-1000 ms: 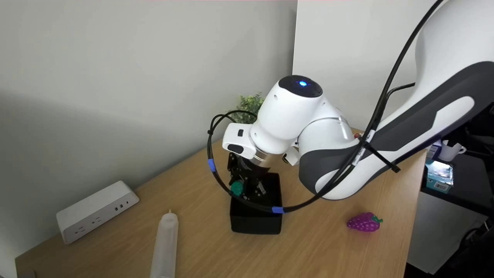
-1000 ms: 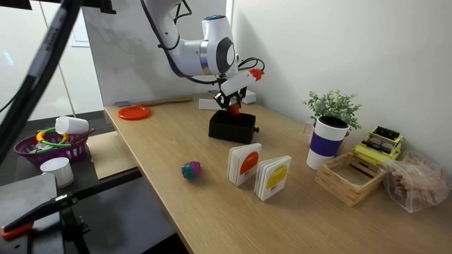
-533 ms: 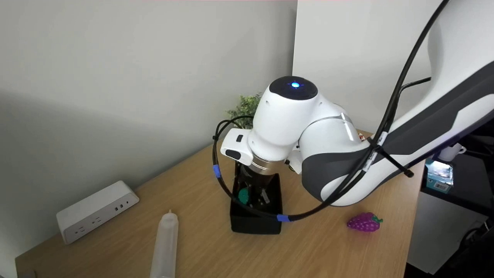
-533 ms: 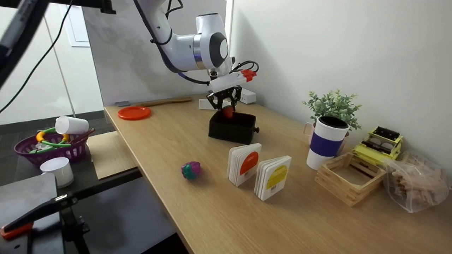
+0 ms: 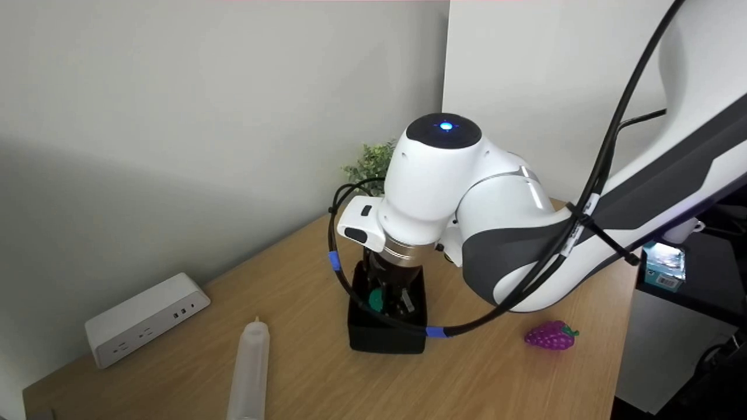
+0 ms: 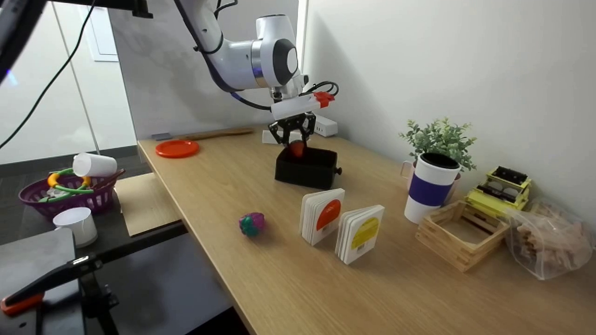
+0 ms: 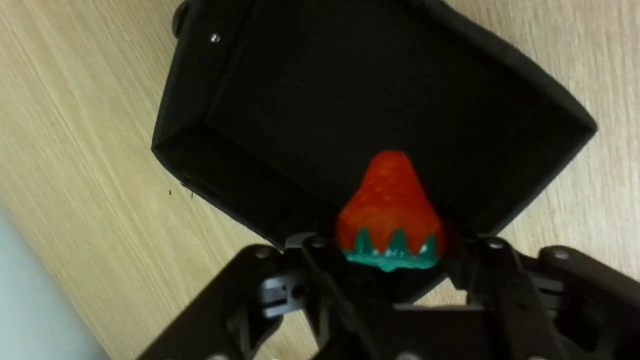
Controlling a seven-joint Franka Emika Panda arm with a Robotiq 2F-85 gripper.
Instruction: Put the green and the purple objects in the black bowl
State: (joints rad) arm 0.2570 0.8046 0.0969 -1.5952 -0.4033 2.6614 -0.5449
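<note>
A red toy strawberry with a green leafy top is held between the fingers of my gripper in the wrist view. The black bowl, a box-like container, lies under it. In an exterior view the gripper points down and the strawberry hangs at the bowl's rim, over its far-left part. Another exterior view shows the strawberry's green top over the bowl. The purple grape toy with a green leaf lies on the table, apart from the bowl; it also shows in an exterior view.
A white power box and a clear bottle lie on one side of the bowl. Two card stacks stand between the bowl and a wooden crate. A tumbler, plant and red plate are farther off.
My gripper has moved sideways and lower over the bowl and turned more upright, carrying the strawberry with it. The grape toy and the bowl have not moved.
</note>
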